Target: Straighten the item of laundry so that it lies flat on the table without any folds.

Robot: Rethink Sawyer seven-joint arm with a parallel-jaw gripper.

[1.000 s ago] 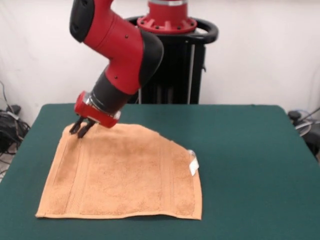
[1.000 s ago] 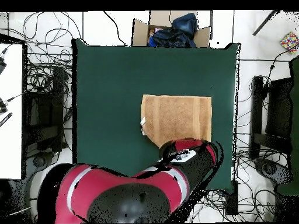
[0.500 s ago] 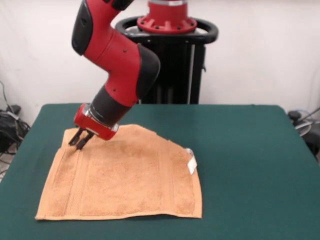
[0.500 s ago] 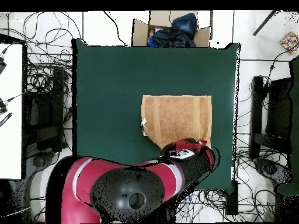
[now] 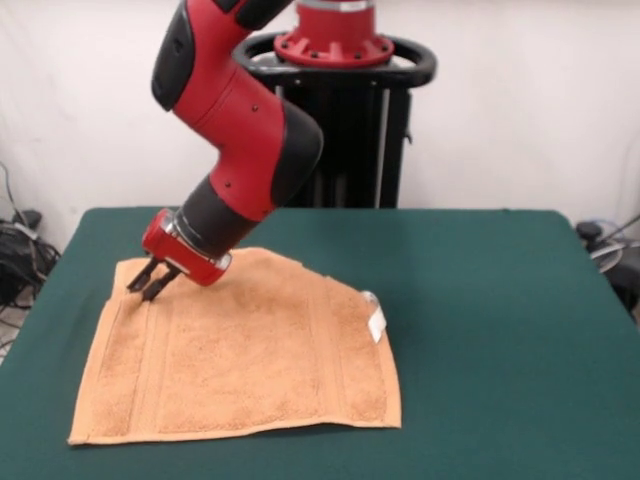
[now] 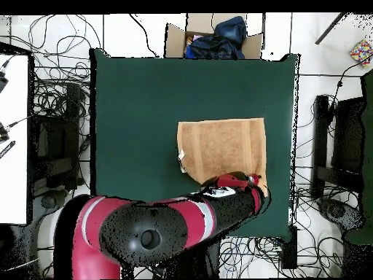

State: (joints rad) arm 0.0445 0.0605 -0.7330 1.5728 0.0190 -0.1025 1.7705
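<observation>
towel (image 5: 240,355) is sitting on the green table (image 5: 500,330), over on the picture's left half in the front view and fairly close to the near edge. it's orange-tan terry with the woven border bands running down both sides, and it looks mostly spread out, but the far right corner is cut off at a slant like it's folded under, with the little white tag (image 5: 376,323) poking out right at that spot. the near edge is a bit wavy too, not perfectly straight. gripper (image 5: 146,283) is down at the towel's far left corner, hanging off the red and black arm (image 5: 235,120) that leans in from the pedestal (image 5: 345,110). the two dark fingers (image 5: 155,285) are close together with their tips right at the cloth, and it looks like they're pinched on the towel's edge there, though the gap is too small to be totally sure. from overhead the towel (image 6: 222,144) sits in the right-hand part of the table (image 6: 138,102), toward the robot's side, and the arm (image 6: 167,226) covers its nearest edge, so the fingertips are hidden in that view. cardboard box (image 6: 213,38) with dark stuff in it sits past the table's far edge, and cables (image 6: 55,95) are all over the floor.
</observation>
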